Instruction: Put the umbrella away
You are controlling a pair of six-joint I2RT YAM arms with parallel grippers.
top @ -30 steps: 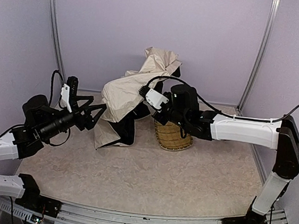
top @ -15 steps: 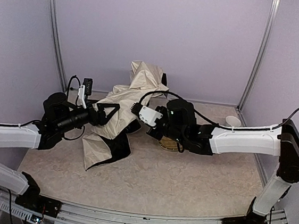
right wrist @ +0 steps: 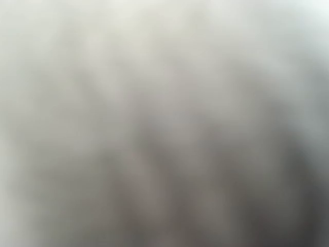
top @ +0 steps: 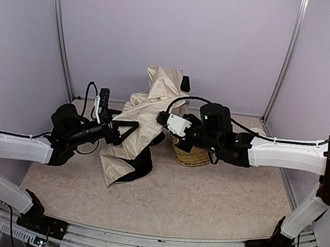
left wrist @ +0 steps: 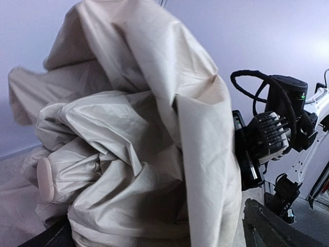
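Top external: I see the umbrella (top: 145, 112) loosely bunched and held up above the tabletop (top: 203, 204), not yet stowed. Left pincer (top: 131, 133) spread around fabric. Right pincer is buried, so I can't tell.

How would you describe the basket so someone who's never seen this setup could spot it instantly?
Look toward the back middle of the speckled table, where the crumpled cream umbrella is. Just right of it, partly hidden by the right arm, sits the basket. It's the only woven, straw-yellow thing among pale fabric and black-and-white arms.
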